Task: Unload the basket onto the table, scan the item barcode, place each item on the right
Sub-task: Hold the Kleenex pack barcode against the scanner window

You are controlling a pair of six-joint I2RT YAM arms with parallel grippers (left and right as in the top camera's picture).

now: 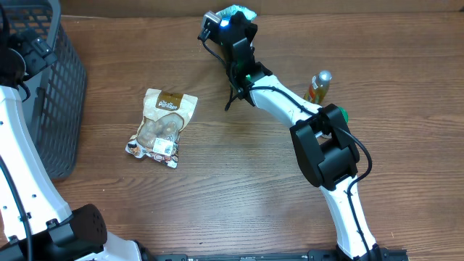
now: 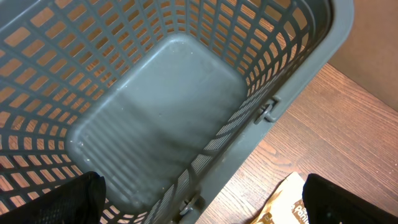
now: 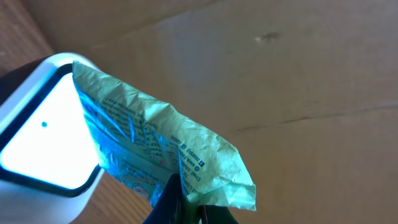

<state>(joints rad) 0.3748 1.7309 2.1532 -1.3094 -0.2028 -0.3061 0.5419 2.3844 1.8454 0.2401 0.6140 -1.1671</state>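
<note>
My right gripper (image 3: 186, 210) is shut on the lower edge of a crinkled green packet (image 3: 168, 149) with small print on it. The packet is held up against the lit white window of the scanner (image 3: 37, 137). From overhead, the packet (image 1: 236, 12) and scanner (image 1: 211, 21) are at the table's far edge, with the right gripper (image 1: 235, 30) just below them. My left gripper (image 2: 202, 208) is open and empty, with its dark fingers (image 2: 68, 199) spread over the rim of the grey basket (image 2: 336, 37).
A tan snack pouch (image 1: 163, 125) lies on the wooden table left of centre; its corner (image 2: 286, 202) shows beside the basket. A small bottle (image 1: 319, 85) stands at the right. The grey mesh basket (image 1: 54, 87) fills the left edge.
</note>
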